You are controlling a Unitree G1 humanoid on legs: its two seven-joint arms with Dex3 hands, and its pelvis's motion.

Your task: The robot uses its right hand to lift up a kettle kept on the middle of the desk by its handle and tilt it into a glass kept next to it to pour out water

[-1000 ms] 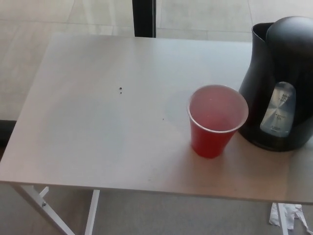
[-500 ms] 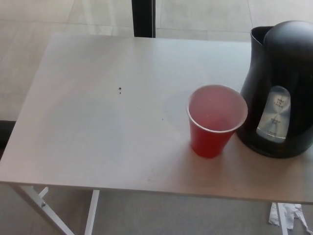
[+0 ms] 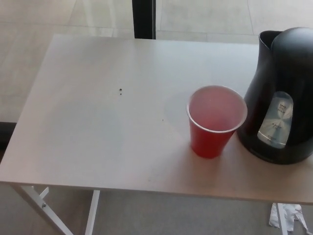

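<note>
Across the left and middle of the desk (image 3: 98, 127): bare, only two small dark specks (image 3: 120, 91). Right of centre, toward the near edge: red cup (image 3: 215, 120), upright, open mouth up, apparently empty. Just right of cup, touching or almost touching: black kettle (image 3: 283, 93), upright, spout at far left top, water window facing near, right part cut off by the picture edge. Handle not visible. Neither hand in view, so impossible to tell how open, or holding anything.

Risks, as judgement: light cup so close to kettle, easily knocked over while lifting or tilting. Cup near the front edge, could slide off. Tilting too quickly or with spout beside the rim: water on desk.
</note>
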